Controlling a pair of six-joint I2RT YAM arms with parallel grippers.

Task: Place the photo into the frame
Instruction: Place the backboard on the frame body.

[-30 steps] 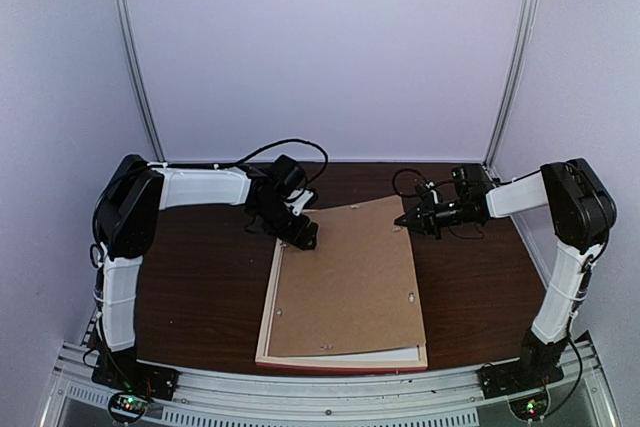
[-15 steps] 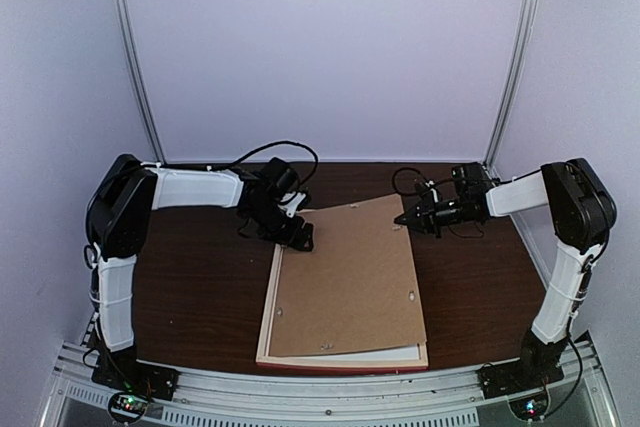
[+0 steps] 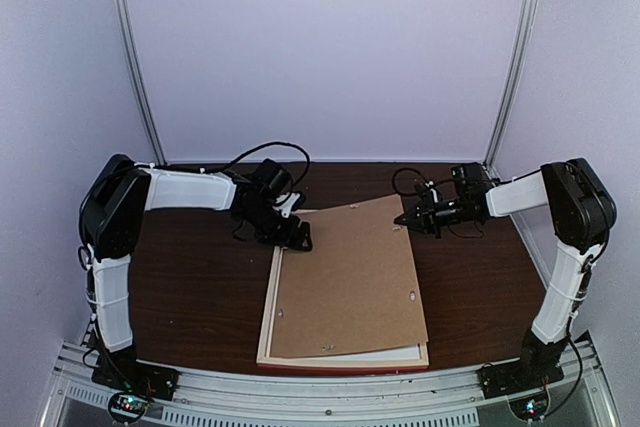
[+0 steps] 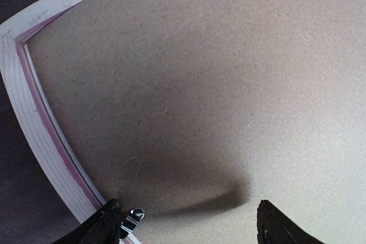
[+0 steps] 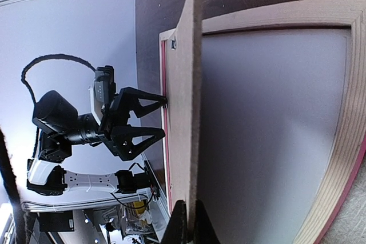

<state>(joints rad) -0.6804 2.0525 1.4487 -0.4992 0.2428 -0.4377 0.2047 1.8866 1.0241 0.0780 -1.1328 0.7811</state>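
Observation:
The frame (image 3: pixel 340 359) lies face down on the table, pale wood back edges up, pink moulding below. The plain brown backing board (image 3: pixel 345 277) lies skewed over it. My right gripper (image 3: pixel 402 220) is shut on the board's far right corner and holds that edge raised; in the right wrist view the fingers (image 5: pixel 178 224) pinch the board's thin edge (image 5: pixel 186 112) above a pale grey sheet (image 5: pixel 269 141) inside the frame (image 5: pixel 343 141). My left gripper (image 3: pixel 300 239) is open at the frame's far left corner (image 4: pixel 34 112), just above the board (image 4: pixel 217 84). The photo's print is hidden.
A small metal tab (image 4: pixel 134 215) sits at the frame's inner edge beside my left finger. Dark wooden table (image 3: pixel 200 287) lies left and right of the frame. Cables (image 3: pixel 270 152) loop behind the left wrist. Pale walls enclose the back and sides.
My left arm has drawn slightly back and to the left, its gripper staying at the frame's far left corner. The right gripper and the raised board have not moved.

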